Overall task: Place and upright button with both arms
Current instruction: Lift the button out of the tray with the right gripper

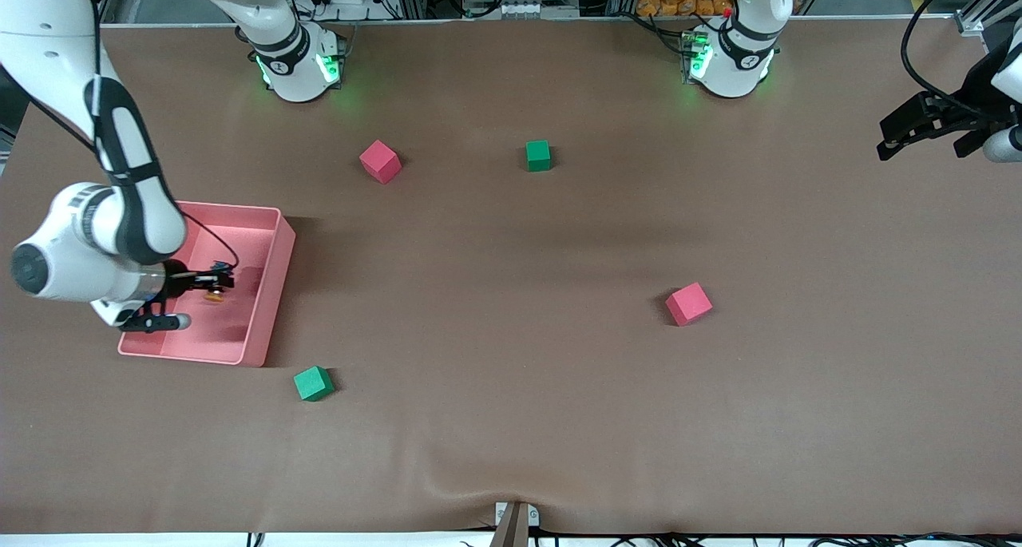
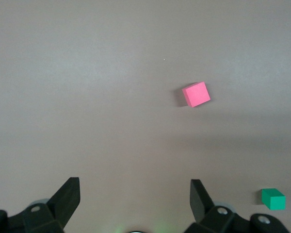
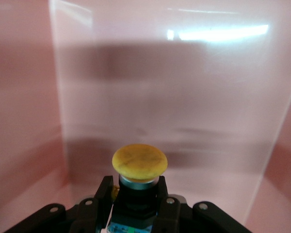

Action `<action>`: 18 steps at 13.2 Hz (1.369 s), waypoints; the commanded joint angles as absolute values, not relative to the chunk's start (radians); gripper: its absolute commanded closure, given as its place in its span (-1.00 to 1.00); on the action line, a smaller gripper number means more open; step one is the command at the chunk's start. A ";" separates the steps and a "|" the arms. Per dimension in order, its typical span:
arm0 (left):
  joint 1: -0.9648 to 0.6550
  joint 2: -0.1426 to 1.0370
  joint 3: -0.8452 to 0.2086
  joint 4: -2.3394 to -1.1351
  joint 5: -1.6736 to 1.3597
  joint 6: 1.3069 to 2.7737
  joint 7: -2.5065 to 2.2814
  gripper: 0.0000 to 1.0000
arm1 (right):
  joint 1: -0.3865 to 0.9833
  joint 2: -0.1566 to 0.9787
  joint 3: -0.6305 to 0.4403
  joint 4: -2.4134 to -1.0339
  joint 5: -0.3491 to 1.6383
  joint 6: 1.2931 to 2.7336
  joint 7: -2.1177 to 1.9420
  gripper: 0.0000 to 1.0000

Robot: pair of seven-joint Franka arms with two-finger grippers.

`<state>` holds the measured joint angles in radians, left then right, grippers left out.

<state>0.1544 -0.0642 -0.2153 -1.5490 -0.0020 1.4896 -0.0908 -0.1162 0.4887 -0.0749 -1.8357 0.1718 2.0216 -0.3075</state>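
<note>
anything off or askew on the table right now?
Nothing stands out. The right gripper is inside the pink bin, shut on the button, orange cap clear of the fingers. The left gripper waits open above the table's left-arm end. Four foam cubes sit scattered but intact; no spills or damage.

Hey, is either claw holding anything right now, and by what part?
The right claw grips the small orange-capped push-button by its dark body, below the cap, inside the pink tray. The left claw is open and holds nothing.
</note>
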 commanded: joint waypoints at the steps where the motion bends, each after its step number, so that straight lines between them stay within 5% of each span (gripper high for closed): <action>1: 0.161 -0.071 -0.215 -1.557 -0.021 1.491 -0.063 -1.00 | -0.129 0.491 -0.072 -1.611 0.169 1.748 -0.308 1.00; 4: 0.161 -0.071 -0.215 -1.557 -0.021 1.490 -0.063 -1.00 | -0.059 0.492 -0.066 -1.455 0.173 1.587 -0.146 1.00; 7: 0.161 -0.071 -0.215 -1.557 -0.021 1.489 -0.063 -1.00 | 0.145 0.500 -0.058 -1.402 0.183 1.575 0.146 1.00; 11: 0.160 -0.071 -0.215 -1.557 -0.023 1.489 -0.061 -1.00 | 0.389 0.616 -0.038 -1.310 0.263 1.779 0.441 1.00; 16: 0.160 -0.069 -0.215 -1.557 -0.023 1.489 -0.061 -1.00 | 0.633 0.868 0.006 -1.276 0.293 2.274 0.604 1.00; 18: 0.158 -0.071 -0.216 -1.557 -0.023 1.489 -0.063 -1.00 | 0.693 0.943 0.005 -1.221 0.288 2.299 0.652 1.00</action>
